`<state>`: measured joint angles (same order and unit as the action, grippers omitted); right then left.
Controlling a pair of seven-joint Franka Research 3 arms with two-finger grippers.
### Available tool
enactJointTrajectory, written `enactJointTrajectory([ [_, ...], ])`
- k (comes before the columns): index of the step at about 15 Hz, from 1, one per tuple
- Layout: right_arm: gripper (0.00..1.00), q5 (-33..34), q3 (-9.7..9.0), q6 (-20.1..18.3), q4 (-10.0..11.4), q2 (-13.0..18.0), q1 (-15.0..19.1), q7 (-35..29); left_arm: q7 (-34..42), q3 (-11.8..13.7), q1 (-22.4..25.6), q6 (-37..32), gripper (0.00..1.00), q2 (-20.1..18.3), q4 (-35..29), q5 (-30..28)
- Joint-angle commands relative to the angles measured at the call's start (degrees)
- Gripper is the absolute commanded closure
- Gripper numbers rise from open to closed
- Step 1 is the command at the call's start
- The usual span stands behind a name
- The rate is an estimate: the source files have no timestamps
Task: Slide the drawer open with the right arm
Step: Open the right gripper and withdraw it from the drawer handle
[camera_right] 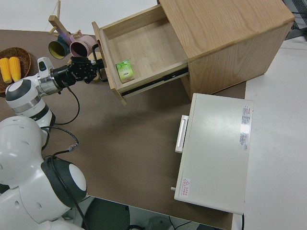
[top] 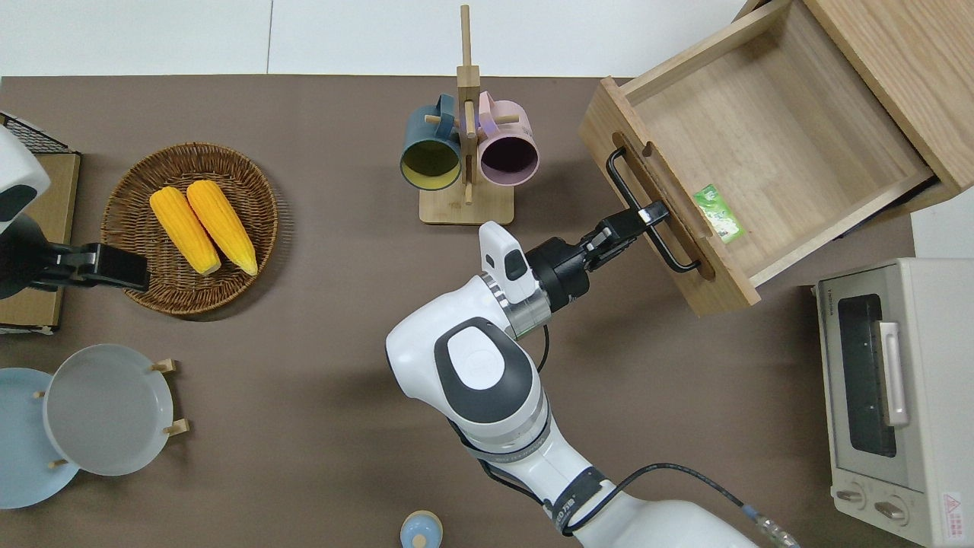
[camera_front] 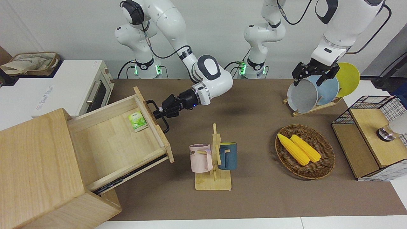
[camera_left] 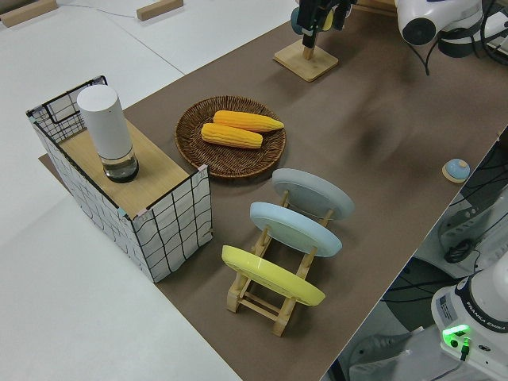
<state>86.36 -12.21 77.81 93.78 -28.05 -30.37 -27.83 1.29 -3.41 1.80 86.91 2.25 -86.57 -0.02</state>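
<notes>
The open drawer (top: pixel 761 144) juts out over the mat, its front close to the mug rack (top: pixel 466 144), leaving only a narrow lane between them. The toaster oven (top: pixel 890 396) stands just nearer the robots. Bare mat (top: pixel 319 342) lies open from there toward the corn basket (top: pixel 190 217).

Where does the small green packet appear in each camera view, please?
Front view: the green packet lies in the open drawer, just inside its front panel.
Overhead view: same packet, near the black handle.
Left side view: not in it.
Right side view: packet inside the front panel.
Shared landmark: the black handle, held by the right gripper.
</notes>
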Motion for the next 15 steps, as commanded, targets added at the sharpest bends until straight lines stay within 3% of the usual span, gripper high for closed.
enactJointTrajectory([
  [1,0.016,0.0,0.26,-1.5,-1.2,0.0,-1.2,0.2,0.6,-0.4,0.2,-1.1,0.01,0.7,1.5,1.0],
  [7,0.013,-2.2,0.26,-0.9,-1.2,0.0,-1.3,-8.4,0.6,-0.4,0.2,-1.1,0.01,0.7,1.5,1.0],
  [12,0.013,-5.7,0.17,-1.2,-1.5,0.2,-2.1,-8.6,0.6,-0.4,0.2,-1.1,0.01,0.7,1.5,1.0],
  [15,0.013,-10.8,0.09,-1.0,-5.0,0.3,-4.2,-8.6,0.6,-0.4,0.2,-1.1,0.01,0.7,1.5,1.0],
])
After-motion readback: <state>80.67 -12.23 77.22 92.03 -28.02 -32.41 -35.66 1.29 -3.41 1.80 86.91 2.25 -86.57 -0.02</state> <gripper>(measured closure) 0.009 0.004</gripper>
